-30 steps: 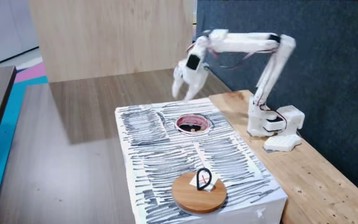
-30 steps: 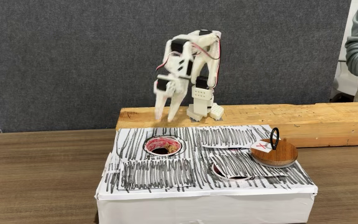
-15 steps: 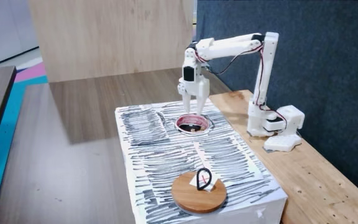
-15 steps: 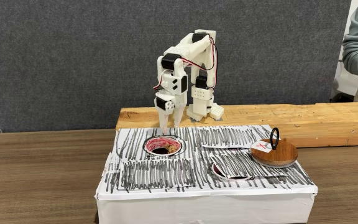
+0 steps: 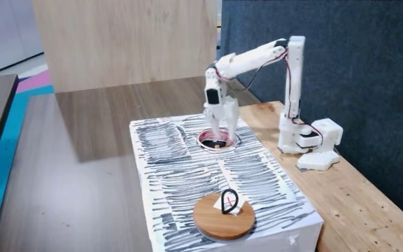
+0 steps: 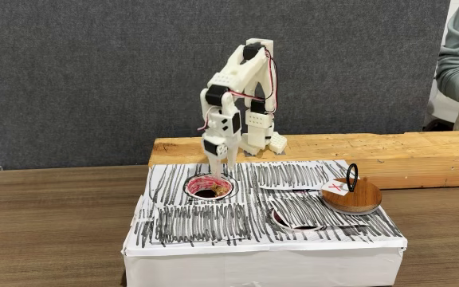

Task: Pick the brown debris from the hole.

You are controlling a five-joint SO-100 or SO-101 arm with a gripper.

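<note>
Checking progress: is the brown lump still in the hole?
Yes: a small brown lump shows in the hole, and the pincer hangs right over it.

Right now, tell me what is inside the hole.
The hole looks dark, with a brownish patch that is the brown debris. The gripper hangs just above; the hole's depth stays hidden.

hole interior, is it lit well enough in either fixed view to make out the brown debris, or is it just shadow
In a fixed view the hole shows a pink rim around a dark, shadowed centre, with the gripper sharp above it; a small brown lump can be told. In the other fixed view the hole is foreshortened and equally dark inside; lighting is even, without glare.
</note>
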